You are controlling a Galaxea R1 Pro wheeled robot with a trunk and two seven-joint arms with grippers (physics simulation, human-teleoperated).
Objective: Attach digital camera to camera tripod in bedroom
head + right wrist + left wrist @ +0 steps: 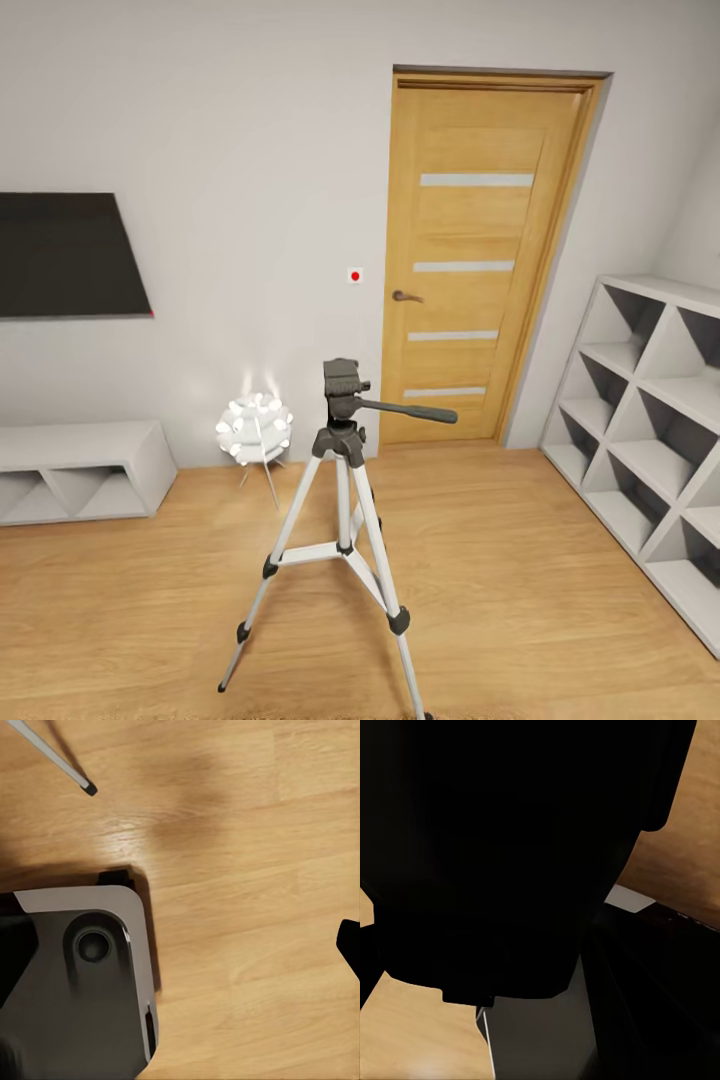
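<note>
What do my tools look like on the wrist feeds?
Right wrist view: two smooth black pointed fingertips, at the left and right frame edges. Left wrist view: a plain matte-black bulk close to the lens, no markings or cables visible; can't tell if it's the tool.

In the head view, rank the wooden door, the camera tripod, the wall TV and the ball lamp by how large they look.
1. Wooden door, largest.
2. Camera tripod, though it stands nearest the camera, which inflates it.
3. Wall TV, cut off by the frame edge.
4. Ball lamp, clearly smallest.

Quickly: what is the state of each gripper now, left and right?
Left gripper: cannot be told; a dark shape blocks the left wrist view.
Right gripper: open; the right wrist view gives wood floor and the robot's base between the fingertips.
</note>
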